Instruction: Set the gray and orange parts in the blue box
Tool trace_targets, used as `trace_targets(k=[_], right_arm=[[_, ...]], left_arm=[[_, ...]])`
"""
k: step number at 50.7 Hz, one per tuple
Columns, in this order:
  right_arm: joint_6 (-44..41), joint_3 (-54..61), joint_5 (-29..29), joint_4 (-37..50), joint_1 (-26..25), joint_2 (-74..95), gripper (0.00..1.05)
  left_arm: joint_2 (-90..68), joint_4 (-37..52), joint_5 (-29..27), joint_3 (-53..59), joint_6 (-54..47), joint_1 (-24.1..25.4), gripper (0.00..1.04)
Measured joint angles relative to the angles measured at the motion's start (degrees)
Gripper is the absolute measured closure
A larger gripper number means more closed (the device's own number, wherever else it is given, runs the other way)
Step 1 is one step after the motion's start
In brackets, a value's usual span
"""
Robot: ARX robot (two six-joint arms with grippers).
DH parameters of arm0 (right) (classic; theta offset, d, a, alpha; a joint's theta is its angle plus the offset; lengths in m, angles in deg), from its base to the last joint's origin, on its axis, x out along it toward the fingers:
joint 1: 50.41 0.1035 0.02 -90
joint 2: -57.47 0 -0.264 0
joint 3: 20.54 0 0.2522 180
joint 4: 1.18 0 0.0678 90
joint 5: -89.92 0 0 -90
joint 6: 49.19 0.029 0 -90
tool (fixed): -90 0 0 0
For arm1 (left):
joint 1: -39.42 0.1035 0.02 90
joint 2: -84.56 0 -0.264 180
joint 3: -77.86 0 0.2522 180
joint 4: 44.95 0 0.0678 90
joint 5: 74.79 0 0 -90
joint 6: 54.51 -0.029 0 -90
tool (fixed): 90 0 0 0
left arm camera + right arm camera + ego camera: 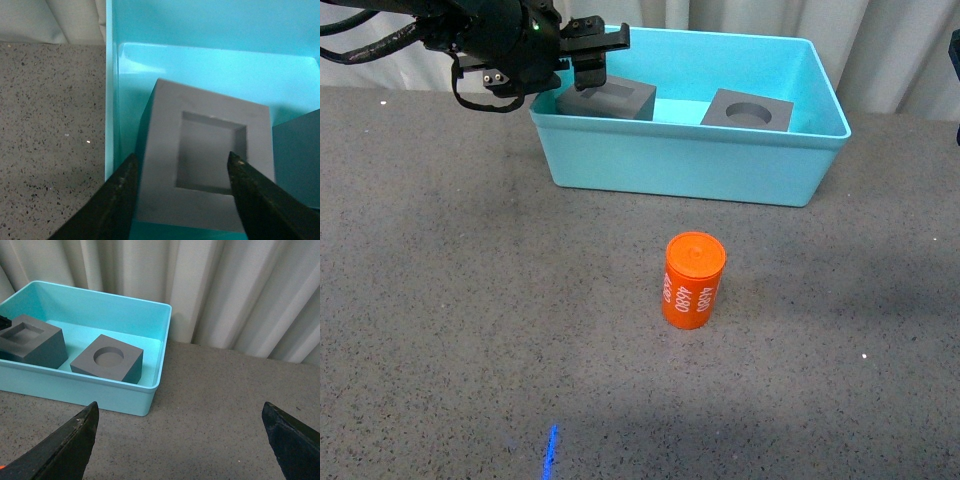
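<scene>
**Desk:** What do we have nearest the camera?

**Field:** The orange cylinder [693,281], upright on the speckled table [440,330], well apart from the blue box [690,170]. It is the one part we have yet to bin.

**Desk:** And beyond it?

**Field:** Both gray cubes sit inside the box. We see the round-recess cube [748,110] and the square-recess cube [610,98], and our left gripper [181,157] hangs over the latter, jaws spread, gripping nothing. Our right gripper [180,440] is wide apart and empty.

**Desk:** The risks?

**Field:** We judge that an off-centre pinch could topple the cylinder and send it rolling. The left gripper, lifting askew, could snag the recess wall.
</scene>
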Motion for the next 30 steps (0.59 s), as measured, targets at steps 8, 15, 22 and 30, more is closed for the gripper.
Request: trace_targets(k=[8,15,22,30], right_arm=[[0.0,0.0,0.0,0.0,0.0,0.0,0.10],[0.0,0.0,0.0,0.0,0.0,0.0,0.10],[0.0,0.0,0.0,0.0,0.0,0.0,0.10],[0.0,0.0,0.0,0.0,0.0,0.0,0.10]], left_arm=[[2.1,1.9,-0.8,2.2,0.9,-0.1,0.28],[6.4,6.6,-3.9,7.2,1.7,-0.8,0.08],[14.0,13.4,-5.7,15.6,2.4,-2.4,0.07],[22.7,19.4,-9.4,25.1,2.4,-4.7,0.07]])
